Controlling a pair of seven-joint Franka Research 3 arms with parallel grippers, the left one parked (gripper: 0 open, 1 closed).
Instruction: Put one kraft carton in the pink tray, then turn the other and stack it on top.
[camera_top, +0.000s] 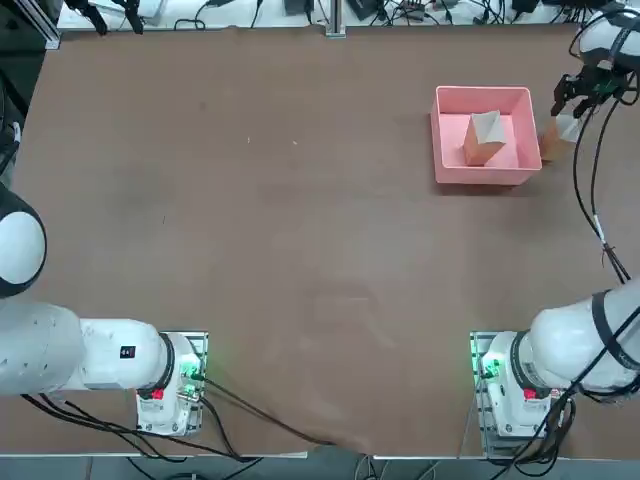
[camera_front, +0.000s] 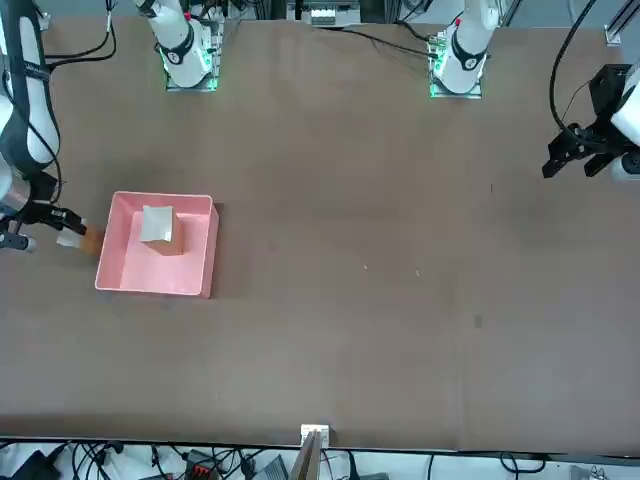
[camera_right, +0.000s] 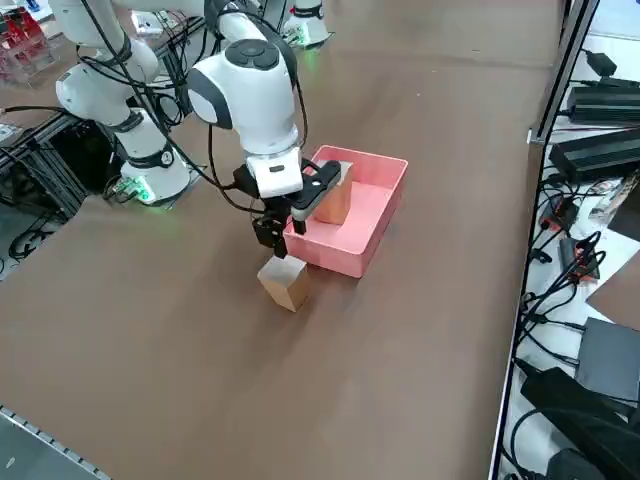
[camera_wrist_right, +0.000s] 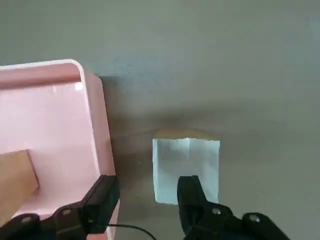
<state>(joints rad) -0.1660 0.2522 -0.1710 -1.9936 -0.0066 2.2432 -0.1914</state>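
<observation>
One kraft carton (camera_top: 484, 138) stands inside the pink tray (camera_top: 485, 92), pale face up. The other kraft carton (camera_right: 285, 283) sits on the table just outside the tray's right wall, and its pale top (camera_wrist_right: 185, 165) shows in the wrist view. My right gripper (camera_right: 275, 235) hangs a little above this outer carton, close to the tray wall (camera_wrist_right: 95, 125). Its fingers stand apart, open, with nothing held between them. From above, one finger overlaps the carton's edge and the other lies over the tray's rim.
The tray and outer carton lie near the table's far right corner, close to the right edge (camera_top: 632, 200). Cables and power supplies (camera_right: 600, 150) lie beyond that edge. Brown tabletop (camera_top: 300, 250) stretches to the left of the tray.
</observation>
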